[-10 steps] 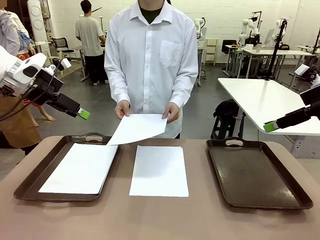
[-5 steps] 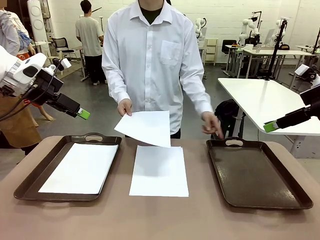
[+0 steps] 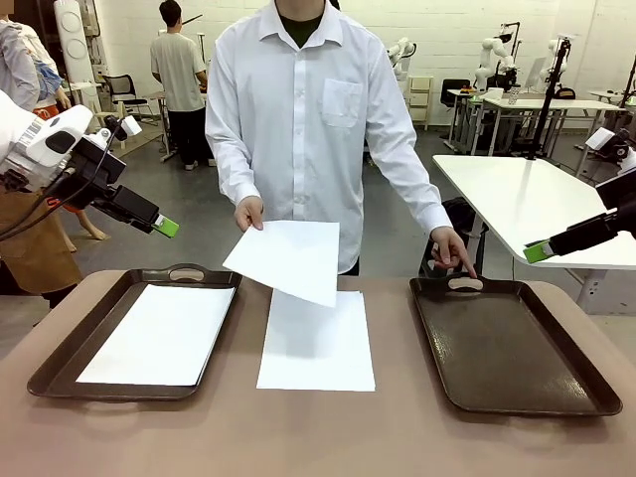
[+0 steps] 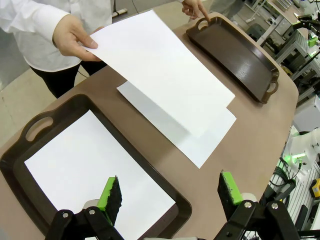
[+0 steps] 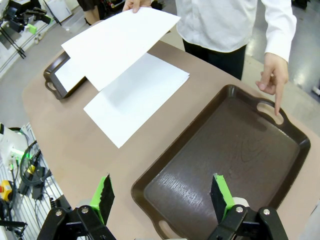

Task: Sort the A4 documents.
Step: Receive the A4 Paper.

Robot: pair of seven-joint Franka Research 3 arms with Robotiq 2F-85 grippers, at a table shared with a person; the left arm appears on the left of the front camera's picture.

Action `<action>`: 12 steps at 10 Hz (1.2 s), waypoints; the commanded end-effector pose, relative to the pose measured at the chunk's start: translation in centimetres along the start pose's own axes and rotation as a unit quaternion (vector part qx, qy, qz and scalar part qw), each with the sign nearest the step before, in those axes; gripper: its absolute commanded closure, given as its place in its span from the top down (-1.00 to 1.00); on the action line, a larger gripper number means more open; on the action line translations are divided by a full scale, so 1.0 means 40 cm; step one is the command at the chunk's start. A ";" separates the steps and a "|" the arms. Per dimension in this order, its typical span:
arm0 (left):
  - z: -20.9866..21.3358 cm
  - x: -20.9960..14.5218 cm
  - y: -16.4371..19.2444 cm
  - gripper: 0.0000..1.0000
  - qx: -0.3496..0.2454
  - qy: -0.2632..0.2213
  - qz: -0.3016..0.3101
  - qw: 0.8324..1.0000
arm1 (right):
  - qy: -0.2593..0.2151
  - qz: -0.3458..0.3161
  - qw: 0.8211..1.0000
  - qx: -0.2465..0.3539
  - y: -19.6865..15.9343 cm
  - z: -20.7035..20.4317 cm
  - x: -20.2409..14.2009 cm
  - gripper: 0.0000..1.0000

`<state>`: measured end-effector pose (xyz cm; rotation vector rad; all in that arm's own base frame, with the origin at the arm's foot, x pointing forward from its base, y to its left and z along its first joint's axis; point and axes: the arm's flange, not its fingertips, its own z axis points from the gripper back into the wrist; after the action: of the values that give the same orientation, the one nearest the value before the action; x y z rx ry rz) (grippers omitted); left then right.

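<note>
One white A4 sheet (image 3: 159, 332) lies in the left brown tray (image 3: 60, 360). A second sheet (image 3: 318, 343) lies flat on the table between the trays. A person's hand (image 3: 248, 212) holds a third sheet (image 3: 288, 258) in the air above it. The person's other hand (image 3: 455, 248) points a finger at the handle of the right tray (image 3: 517, 348), which holds nothing. My left gripper (image 3: 164, 227) hovers open, high above the left tray's far end (image 4: 169, 195). My right gripper (image 3: 537, 250) hangs open, high over the right tray (image 5: 162, 197).
The brown table (image 3: 318, 437) has free room along its front edge. A white table (image 3: 527, 199) stands behind the right tray. Other people and lab benches show far back.
The person let go of the sheet with one hand and moved that hand to the right tray's handle, pointing at it. The held sheet dropped slightly. Both arms stayed still.
</note>
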<state>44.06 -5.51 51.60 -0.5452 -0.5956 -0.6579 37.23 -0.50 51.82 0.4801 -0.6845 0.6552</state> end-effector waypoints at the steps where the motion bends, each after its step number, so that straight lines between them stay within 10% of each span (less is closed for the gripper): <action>1: -0.001 -0.002 0.002 1.00 0.001 0.000 0.000 1.000 | -0.007 0.001 1.000 0.010 -0.004 -0.006 0.000 1.00; 6: -0.001 -0.002 0.002 1.00 0.001 0.000 0.000 1.000 | 0.000 0.000 1.000 0.000 0.000 0.000 0.000 1.00; 12: -0.001 -0.002 0.002 1.00 0.001 0.000 0.000 1.000 | -0.029 -0.176 0.976 0.129 -0.026 -0.274 0.061 1.00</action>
<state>44.07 -5.52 51.56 -0.5442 -0.5946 -0.6577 42.07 5.18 46.03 0.7897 -0.5558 0.4177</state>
